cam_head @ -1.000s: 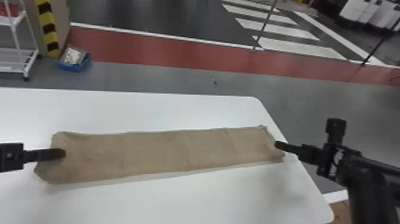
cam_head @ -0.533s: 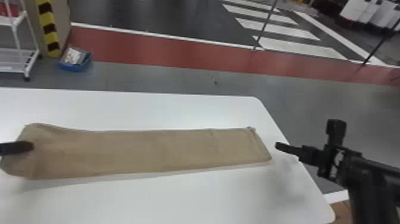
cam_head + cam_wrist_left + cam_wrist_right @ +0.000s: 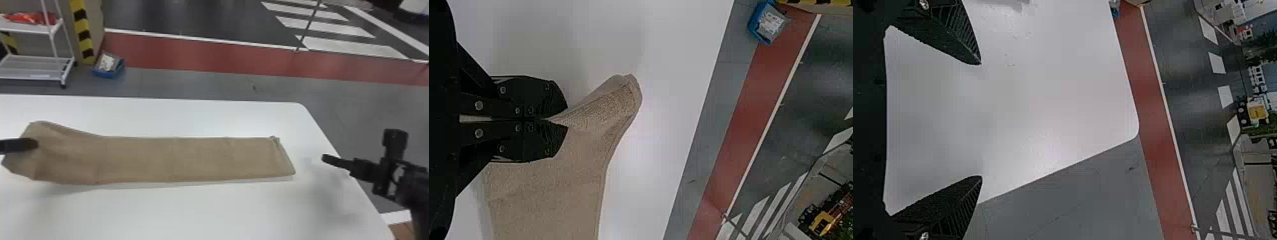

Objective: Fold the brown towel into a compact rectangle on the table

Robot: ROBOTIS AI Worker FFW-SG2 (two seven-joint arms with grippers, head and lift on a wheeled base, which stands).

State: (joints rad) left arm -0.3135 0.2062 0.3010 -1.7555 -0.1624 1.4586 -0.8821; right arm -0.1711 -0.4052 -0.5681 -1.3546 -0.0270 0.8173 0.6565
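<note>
In the head view my left gripper [image 3: 35, 144] is at the left end of the brown towel [image 3: 178, 159], which lies as a long strip across the white table, its left end slightly raised. My right gripper [image 3: 325, 157] stands apart, off the towel's right end near the table's right edge. In the left wrist view, my left gripper [image 3: 563, 121] is shut on the towel [image 3: 554, 195], pinching its end into a peak. My right gripper [image 3: 981, 120] is open in the right wrist view, bare white tabletop between its fingers.
The white table [image 3: 191, 213] ends at a rounded far right corner. Beyond it on the floor are a blue bin [image 3: 109, 66] and a white shelf cart [image 3: 35, 67], with a striped yellow and black post beside the cart.
My left gripper has moved left, dragging the towel with it, so the towel's right end has slid away from my right gripper. The right arm has kept still.
</note>
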